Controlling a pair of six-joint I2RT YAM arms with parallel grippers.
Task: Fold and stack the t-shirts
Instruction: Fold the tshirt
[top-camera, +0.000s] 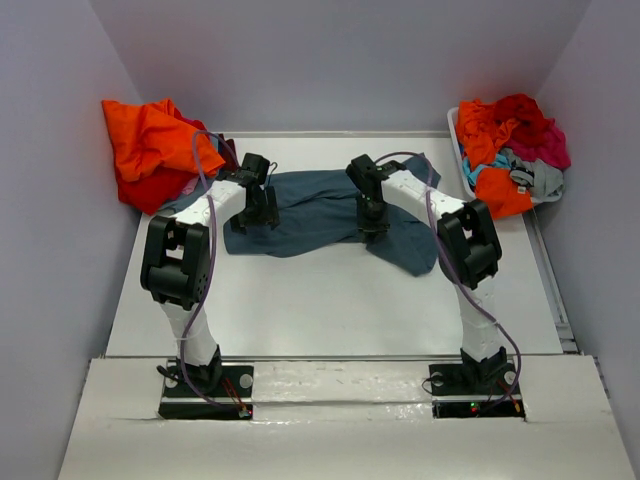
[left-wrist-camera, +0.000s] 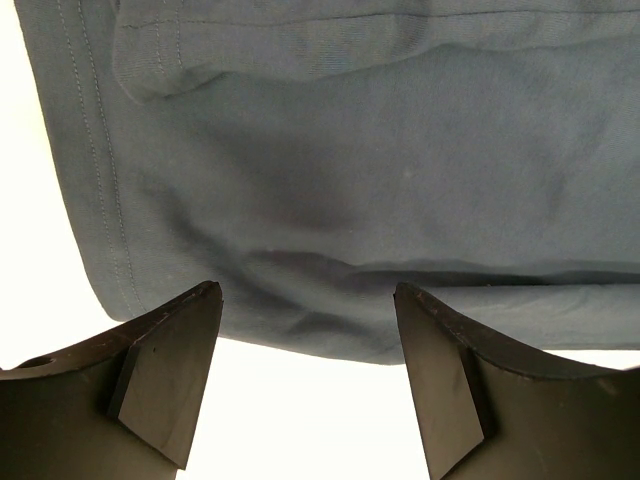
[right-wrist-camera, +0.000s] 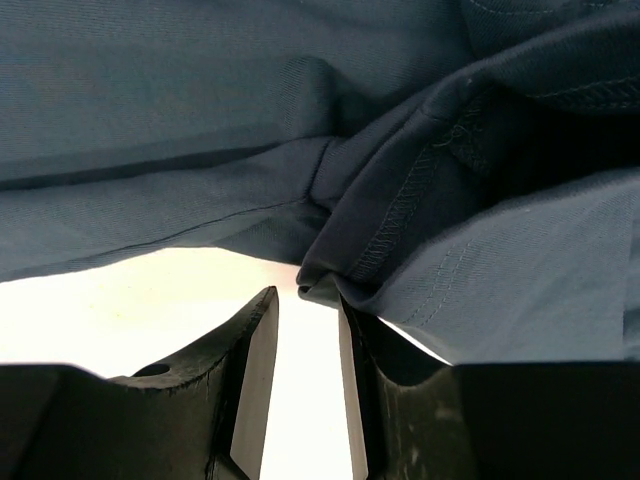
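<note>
A dark slate-blue t-shirt (top-camera: 310, 205) lies spread and rumpled across the back middle of the white table (top-camera: 330, 300). My left gripper (top-camera: 262, 215) is at the shirt's near left edge. In the left wrist view the shirt (left-wrist-camera: 350, 170) fills the upper part of the frame, and the gripper (left-wrist-camera: 305, 290) is wide open and empty at its hem. My right gripper (top-camera: 372, 225) is at the shirt's near edge, right of centre. In the right wrist view its jaws (right-wrist-camera: 307, 295) stand a narrow gap apart, with a bunched fold of the shirt (right-wrist-camera: 400, 220) just at the tips and nothing between them.
A heap of orange and red t-shirts (top-camera: 150, 150) lies at the back left corner. A white basket (top-camera: 456, 125) at the back right holds orange, red, magenta, grey and teal t-shirts (top-camera: 510, 150). Grey walls enclose the table on three sides.
</note>
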